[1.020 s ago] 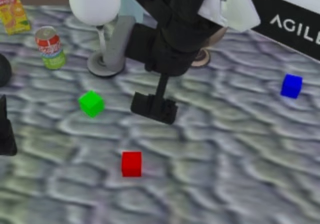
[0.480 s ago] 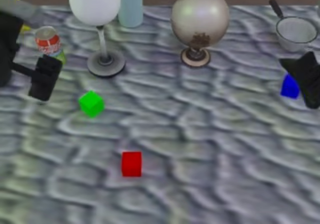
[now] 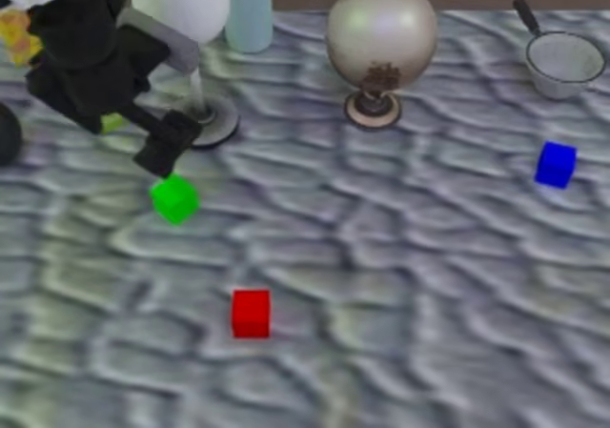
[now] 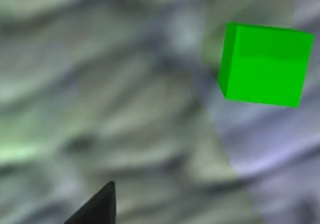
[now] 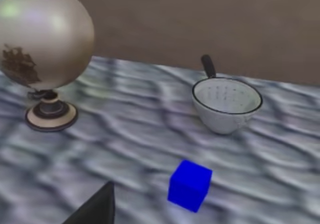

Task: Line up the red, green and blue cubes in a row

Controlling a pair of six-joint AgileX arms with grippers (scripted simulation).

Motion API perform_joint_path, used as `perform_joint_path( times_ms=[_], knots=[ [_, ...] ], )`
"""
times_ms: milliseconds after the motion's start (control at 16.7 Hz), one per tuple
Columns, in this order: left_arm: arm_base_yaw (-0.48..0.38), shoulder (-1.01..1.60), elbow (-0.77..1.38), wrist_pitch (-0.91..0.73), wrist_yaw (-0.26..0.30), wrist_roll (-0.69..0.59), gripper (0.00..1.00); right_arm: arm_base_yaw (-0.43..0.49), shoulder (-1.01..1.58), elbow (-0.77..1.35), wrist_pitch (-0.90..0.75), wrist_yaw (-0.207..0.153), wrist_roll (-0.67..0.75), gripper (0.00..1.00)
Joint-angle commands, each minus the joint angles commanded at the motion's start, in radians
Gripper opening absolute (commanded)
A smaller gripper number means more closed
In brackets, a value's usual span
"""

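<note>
The green cube [image 3: 174, 199] lies at the left of the table, and it fills the left wrist view's upper part as the green cube [image 4: 265, 64]. My left gripper [image 3: 167, 147] hangs just behind it, open, holding nothing; one dark fingertip [image 4: 100, 206] shows. The red cube [image 3: 251, 313] sits nearer the front, right of the green one. Far to the right lies the blue cube [image 3: 556, 164]. My right arm is out of the top view; its wrist view shows the blue cube [image 5: 190, 185] beside one fingertip [image 5: 100, 206], and that gripper is open and empty.
Along the back stand a wine glass [image 3: 202, 118], a pale bottle [image 3: 250, 13], a globe [image 3: 381, 37] and a white strainer [image 3: 565, 61]. My left arm covers the back left corner.
My left arm has swung in from the left edge, so its gripper now hangs by the green cube. My right gripper, by the blue cube before, has left the top view. The cubes have not moved.
</note>
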Motion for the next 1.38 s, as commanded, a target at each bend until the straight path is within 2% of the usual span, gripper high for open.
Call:
perform_joint_path(
  times_ms=[300,720,1140,1380],
  knots=[
    [-0.028,0.206,0.191,-0.105,-0.002,0.043,1.0,-0.083,-0.24,-0.229,0.156,0.025,0.069,1.0],
    [-0.027,0.227,0.209,-0.111,-0.002,0.048,1.0,-0.091,-0.264,-0.251,0.172,0.028,0.076,1.0],
    [-0.03,0.297,0.057,0.119,-0.002,0.05,1.0,-0.091,-0.264,-0.251,0.172,0.028,0.076,1.0],
    [-0.03,0.312,0.032,0.152,-0.001,0.05,1.0,-0.091,-0.264,-0.251,0.172,0.028,0.076,1.0]
  ],
)
